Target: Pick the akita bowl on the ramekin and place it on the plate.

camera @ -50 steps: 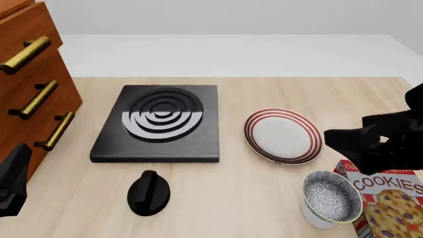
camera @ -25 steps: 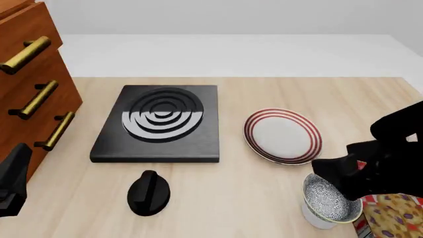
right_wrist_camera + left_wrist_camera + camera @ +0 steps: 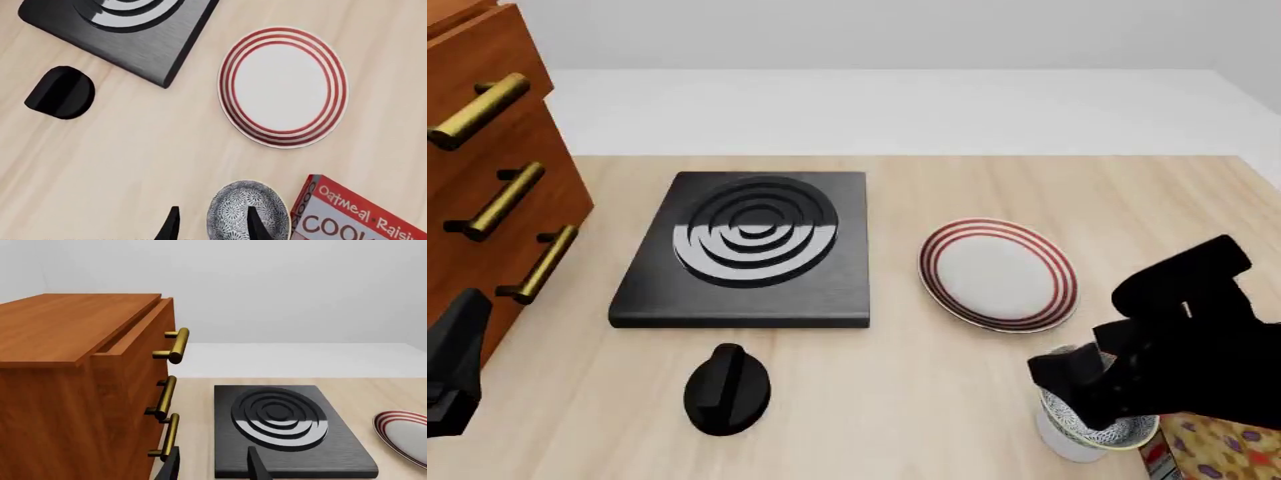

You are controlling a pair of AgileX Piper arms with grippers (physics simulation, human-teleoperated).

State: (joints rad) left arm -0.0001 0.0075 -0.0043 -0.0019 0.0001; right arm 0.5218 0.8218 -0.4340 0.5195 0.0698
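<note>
The akita bowl (image 3: 233,214), speckled black and white inside, sits on the white ramekin (image 3: 1062,441) at the front right of the table. My right gripper (image 3: 212,227) is open and low over the bowl. One of its fingers (image 3: 255,226) stands over the bowl's inside and the other outside the rim. In the front view the arm covers most of the bowl (image 3: 1090,431). The red-ringed plate (image 3: 998,273) lies just beyond it, also seen as the plate (image 3: 282,85). My left gripper (image 3: 213,470) is open at the front left, far from all this.
A black stove plate (image 3: 747,250) lies mid-table with a black knob (image 3: 727,388) in front of it. A cookie box (image 3: 353,217) lies right beside the bowl. A wooden drawer cabinet (image 3: 487,190) with brass handles stands at the left.
My right arm has come down and back towards the table's front, from beside the plate to over the bowl, now covering most of it. The left arm has not moved.
</note>
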